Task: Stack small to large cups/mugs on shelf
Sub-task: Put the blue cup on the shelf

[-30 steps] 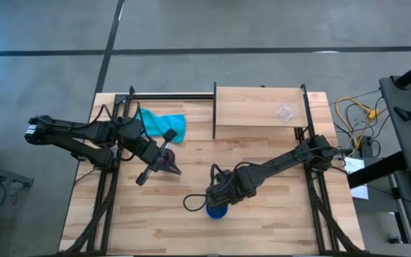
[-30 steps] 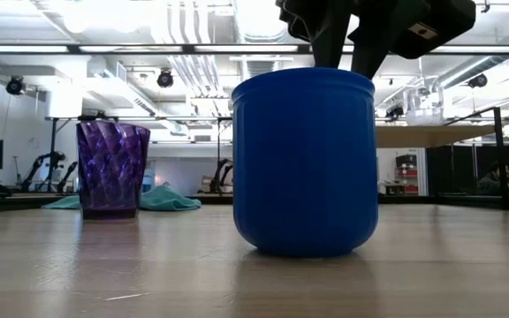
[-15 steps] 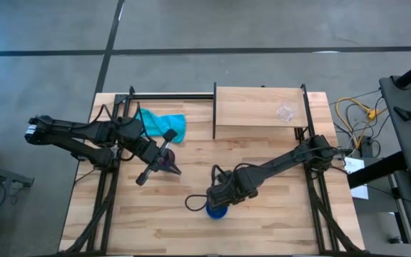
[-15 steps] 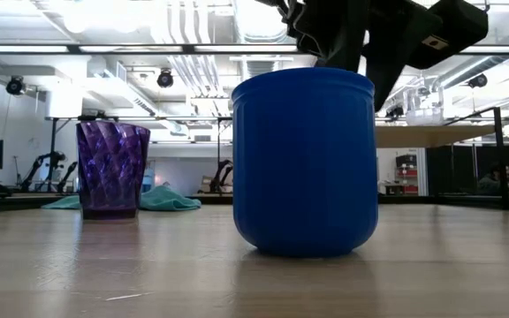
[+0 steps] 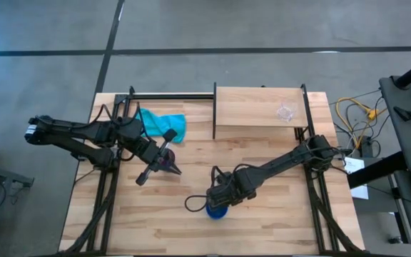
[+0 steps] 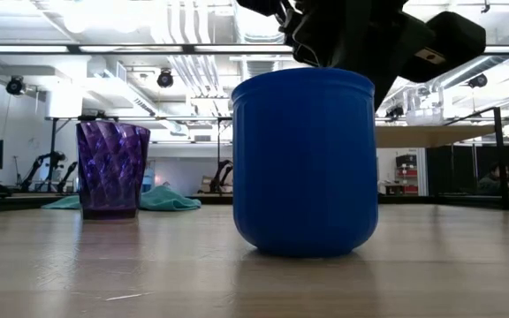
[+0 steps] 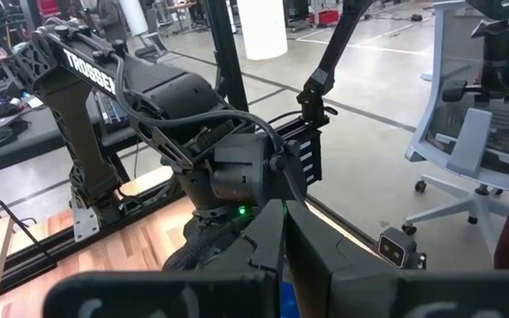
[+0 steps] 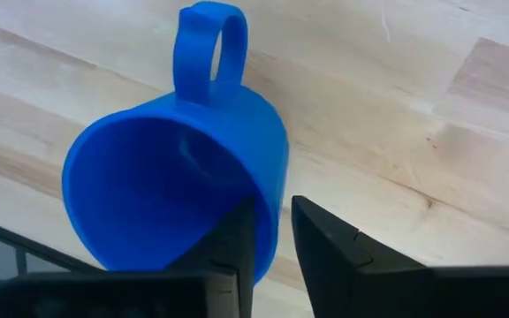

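Two grippers show, and both partly hide what they work on. In the high view the right gripper (image 5: pixel 220 200) covers most of the mug (image 5: pixel 217 210) at lower centre of the frame, leaving only a blue sliver. The left gripper (image 5: pixel 164 153) sits over the tumbler (image 5: pixel 164 164), left of centre, so little of its purple shows. The left wrist view has its fingers pressed together with no gap, nothing between them; the tumbler is out of that view.

Against the frame half a second ago, the right gripper has sunk lower over the mug in the low view, its dark body now hiding the rim's back edge. The mug, tumbler and left arm have not moved.

The mug is bright blue, upright on the table (image 5: pixel 277 214), handle visible in the right wrist view. There one finger is inside it and one outside, straddling the wall with a narrow gap; not clamped. The tumbler is ribbed and upright. The clear cup (image 5: pixel 285 112) stands on the shelf (image 5: pixel 248 107), upper right, hard to make out.
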Action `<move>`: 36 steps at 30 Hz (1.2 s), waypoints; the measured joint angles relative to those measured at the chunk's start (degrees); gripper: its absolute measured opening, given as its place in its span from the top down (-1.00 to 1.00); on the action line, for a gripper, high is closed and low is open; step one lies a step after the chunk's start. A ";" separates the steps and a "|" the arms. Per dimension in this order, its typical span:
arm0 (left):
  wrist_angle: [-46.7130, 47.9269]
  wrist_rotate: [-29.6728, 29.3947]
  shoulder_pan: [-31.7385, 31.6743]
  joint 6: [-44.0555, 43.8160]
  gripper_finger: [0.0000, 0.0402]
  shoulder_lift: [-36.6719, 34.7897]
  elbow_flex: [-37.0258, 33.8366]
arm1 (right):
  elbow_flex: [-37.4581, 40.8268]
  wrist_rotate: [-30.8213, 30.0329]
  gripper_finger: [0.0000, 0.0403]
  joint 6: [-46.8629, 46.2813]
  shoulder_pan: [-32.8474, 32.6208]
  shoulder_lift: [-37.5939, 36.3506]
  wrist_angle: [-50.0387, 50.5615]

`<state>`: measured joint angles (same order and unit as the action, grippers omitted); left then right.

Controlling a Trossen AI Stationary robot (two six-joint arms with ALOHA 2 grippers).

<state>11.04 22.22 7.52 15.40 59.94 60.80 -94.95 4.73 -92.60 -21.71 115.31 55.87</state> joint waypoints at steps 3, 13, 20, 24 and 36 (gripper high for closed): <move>0.03 0.00 -0.01 0.00 1.00 0.00 0.00 | 0.97 0.15 0.70 0.04 0.00 -0.04 -1.84; 0.09 0.00 0.01 0.00 1.00 0.00 0.00 | 3.70 0.38 0.83 5.03 0.00 -0.04 -6.36; 0.21 0.00 0.01 0.00 1.00 0.00 0.00 | 2.98 0.35 0.95 14.89 0.00 -0.09 -6.11; 0.32 0.00 -0.01 0.02 1.00 0.00 0.00 | 0.83 0.04 0.95 20.18 0.00 -0.42 -3.11; 0.06 -0.78 -0.02 0.03 1.00 0.00 -0.01 | -18.68 -4.58 0.95 30.85 0.11 -2.30 32.70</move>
<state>11.09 21.44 7.51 15.43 59.94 60.79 -113.63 0.15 -61.75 -21.61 113.01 88.57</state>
